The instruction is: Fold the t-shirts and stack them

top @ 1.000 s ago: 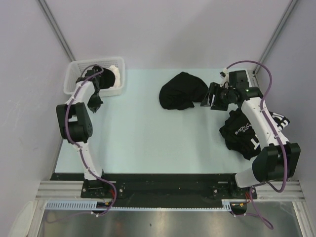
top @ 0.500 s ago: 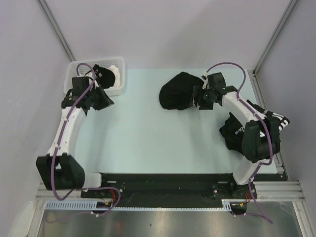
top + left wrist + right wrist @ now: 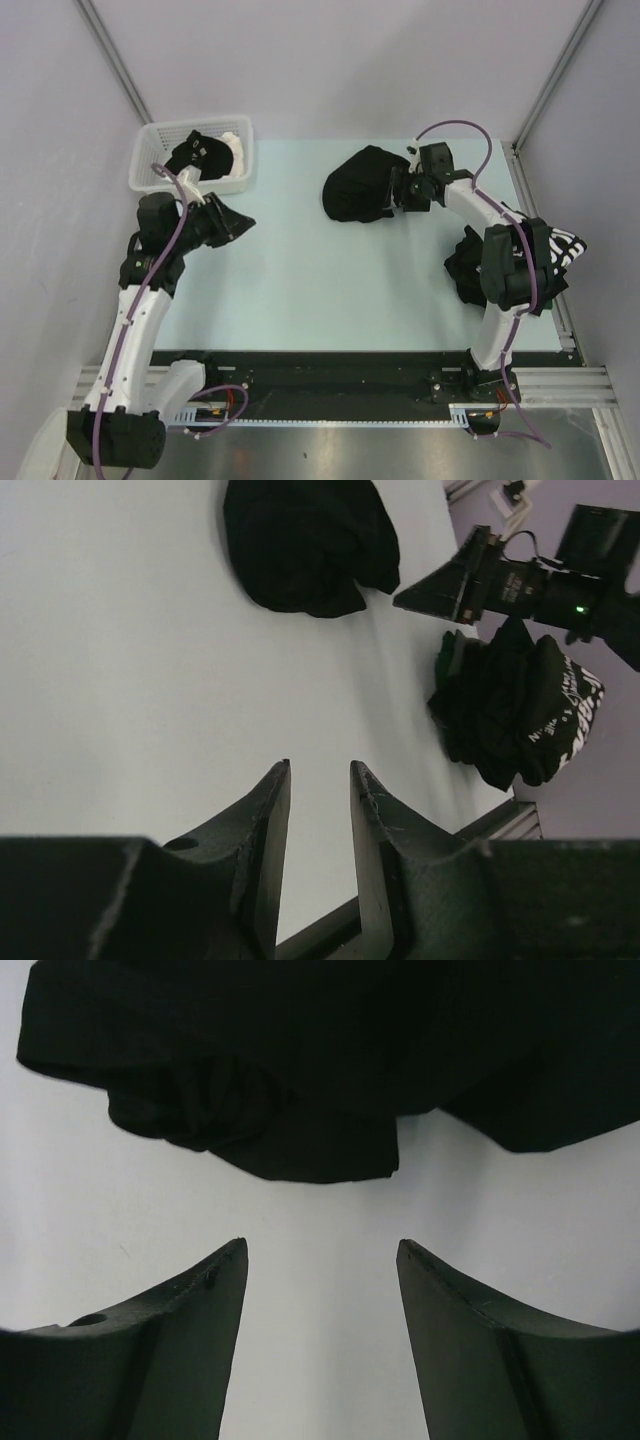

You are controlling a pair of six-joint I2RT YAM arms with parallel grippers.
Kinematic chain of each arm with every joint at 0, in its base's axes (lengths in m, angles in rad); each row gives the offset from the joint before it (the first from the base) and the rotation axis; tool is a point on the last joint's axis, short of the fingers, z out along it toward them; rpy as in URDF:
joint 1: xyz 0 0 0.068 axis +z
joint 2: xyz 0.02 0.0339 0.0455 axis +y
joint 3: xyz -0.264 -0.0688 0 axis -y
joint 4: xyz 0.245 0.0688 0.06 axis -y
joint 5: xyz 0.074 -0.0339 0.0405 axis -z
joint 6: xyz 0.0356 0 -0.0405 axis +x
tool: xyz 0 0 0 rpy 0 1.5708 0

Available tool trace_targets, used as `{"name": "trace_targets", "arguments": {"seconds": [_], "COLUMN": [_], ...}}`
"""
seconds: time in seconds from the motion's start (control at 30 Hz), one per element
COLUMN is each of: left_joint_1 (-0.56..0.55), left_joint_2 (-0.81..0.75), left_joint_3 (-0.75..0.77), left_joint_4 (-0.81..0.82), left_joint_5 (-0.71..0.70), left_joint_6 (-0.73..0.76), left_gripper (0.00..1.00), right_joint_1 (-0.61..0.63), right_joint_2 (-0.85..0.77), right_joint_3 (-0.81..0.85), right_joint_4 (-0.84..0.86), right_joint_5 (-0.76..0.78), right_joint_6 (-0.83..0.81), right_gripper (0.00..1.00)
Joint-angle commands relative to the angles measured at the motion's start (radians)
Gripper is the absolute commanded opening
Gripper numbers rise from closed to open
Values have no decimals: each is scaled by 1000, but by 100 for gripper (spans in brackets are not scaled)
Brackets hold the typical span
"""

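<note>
T-shirts (image 3: 355, 190) from overhead: how many? (DESK)

Three black bundles, well apart. One crumpled shirt lies mid-table toward the far side. One lettered heap (image 3: 465, 270) sits at the right edge, partly behind the right arm; whether it is a single shirt I cannot tell. One basket shirt (image 3: 195, 155) lies in the lone white basket (image 3: 160, 145) at the far left corner. (PHOTOGRAPHER)

And the two grippers? (DESK)

The left gripper (image 3: 240, 222) hangs over the bare table (image 3: 300, 280) near the basket. The right gripper (image 3: 393, 195) is just beside the crumpled shirt's right edge. (PHOTOGRAPHER)

Left wrist camera? (DESK)

Two fingers stand a narrow gap apart with nothing between them. Beyond them are two bundles, the crumpled shirt and the lettered heap, with the right gripper pointing at the former. (PHOTOGRAPHER)

Right wrist camera? (DESK)

Two fingers are spread wide and empty above pale tabletop. The crumpled shirt's folded edge lies just past the tips, not touching them. (PHOTOGRAPHER)
</note>
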Motion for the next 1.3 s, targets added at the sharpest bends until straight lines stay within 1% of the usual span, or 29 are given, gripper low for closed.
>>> {"name": "trace_targets", "arguments": {"seconds": [0.0,0.2,0.33,0.43,0.53,0.63,0.67,0.73,0.77,0.93,1.07,1.1,1.2,1.23,1.27], "left_joint_1": [-9,-9,-9,-9,-11,-9,-11,-11,-11,-11,-11,-14,-21,-23,-26], "left_joint_2": [-103,-195,-205,-195,-188,-179,-177,-174,-171,-156,-140,-134,-125,-113,-108], "left_joint_3": [-22,-30,-32,-22,-10,-12,-18,-27,-38,-70,-108,-114,-139,-145,-159], "left_joint_4": [41,-46,-66,-66,-69,-62,-60,-42,-27,15,69,78,102,109,122], "left_joint_5": [68,73,74,70,65,62,62,68,68,77,76,74,42,36,28], "left_joint_6": [-33,-11,-23,-25,-23,-25,-25,-29,-31,-40,-46,-45,-42,-49,-51], "left_gripper": [36,37,36,36,36,35,35,35,34,34,34,34,34,34,34], "right_joint_1": [-12,-9,-9,-12,-14,-17,-17,-14,-14,7,35,41,72,95,109], "right_joint_2": [44,108,139,162,173,182,185,186,183,148,101,90,55,50,48], "right_joint_3": [51,51,51,52,52,58,63,72,81,132,225,280,377,463,514], "right_joint_4": [82,148,176,193,206,214,214,205,202,144,81,68,35,12,-7], "right_joint_5": [-4,-15,-27,-41,-51,-77,-82,-84,-85,-79,-111,-119,-160,-180,-182], "right_joint_6": [-19,-16,-10,-5,3,9,10,9,10,0,-4,4,45,58,61], "right_gripper": [66,66,64,61,54,29,15,4,0,0,0,0,0,0,0]}}
